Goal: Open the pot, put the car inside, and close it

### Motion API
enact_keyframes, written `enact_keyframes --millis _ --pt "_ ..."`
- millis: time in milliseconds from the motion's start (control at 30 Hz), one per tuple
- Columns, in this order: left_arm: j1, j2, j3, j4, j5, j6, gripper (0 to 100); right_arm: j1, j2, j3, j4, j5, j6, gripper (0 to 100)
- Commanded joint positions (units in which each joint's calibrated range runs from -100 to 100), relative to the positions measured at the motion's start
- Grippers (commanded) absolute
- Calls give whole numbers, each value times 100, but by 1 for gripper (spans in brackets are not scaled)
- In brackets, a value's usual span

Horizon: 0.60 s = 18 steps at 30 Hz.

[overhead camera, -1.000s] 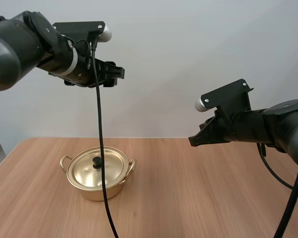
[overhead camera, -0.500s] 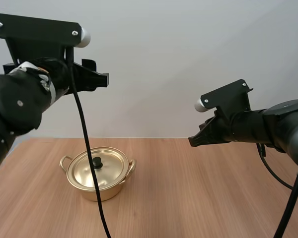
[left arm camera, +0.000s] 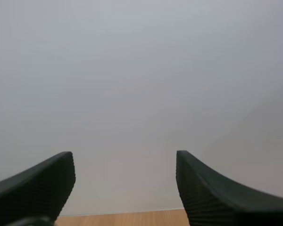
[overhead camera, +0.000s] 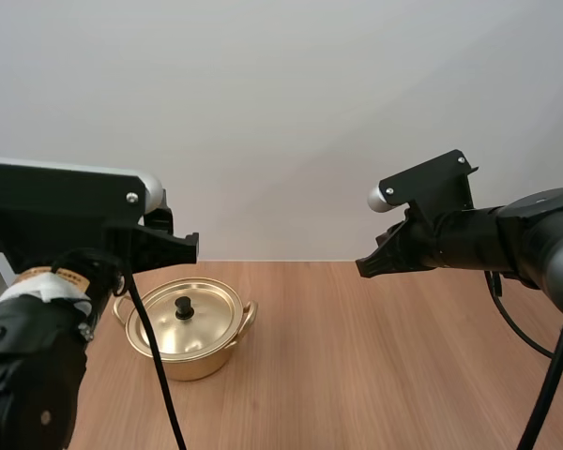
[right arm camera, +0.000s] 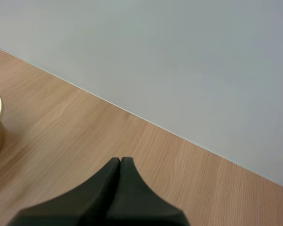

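**Two arms are up, and the left one is nearer to the closed pot**

Two grippers hang above the table point(overhead camera: 385, 375), and neither of them holds anything. The pot point(overhead camera: 185, 342) stands on the left half of the table with its lid point(overhead camera: 199, 319) on. The black knob point(overhead camera: 183, 306) is upright in the middle of the lid. The two handles point(overhead camera: 251, 311) lie on a line that runs from left to right across the table.

The left gripper point(left arm camera: 124, 157) is the nearer one. In the high view the pot is just below it and a little to its right. The right gripper point(right arm camera: 119, 161) is well apart from the pot, on the pot's right side and higher.

The left gripper has its fingers wide apart, with the ribbed faces turned to each other. It points almost level toward the wall point(left arm camera: 141, 70), so it sees only a thin strip of the table. The right gripper has its fingers pressed together as one dark wedge. Its arm reaches in from the right, and the tip points to the left and slightly down over the bare wood, with the rim of the pot to one side.

The opening of the pot is not yet begun. Most likely the left arm must tilt its wrist down and come lower, so that the knob stands between the open fingers.
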Motion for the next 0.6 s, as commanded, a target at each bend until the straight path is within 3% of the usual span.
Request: enact_keyframes --millis 0,200,400,433,500,567 --pt "-1 -344 573 823 -174 -571 100 3 1 4 0 -3 2 0" --pt "-1 -878 1553 798 -622 -571 100 3 1 4 0 -3 2 0" --pt "-1 -1133 2143 140 -585 -571 100 3 1 4 0 -3 2 0" --pt "-11 -1133 2159 97 -585 -571 97 3 1 4 0 -3 2 0" --pt "-26 -1133 2159 16 -476 -571 81 3 1 4 0 -3 2 0" --pt "-40 -1133 2176 -78 -298 -571 56 3 1 4 0 -3 2 0"
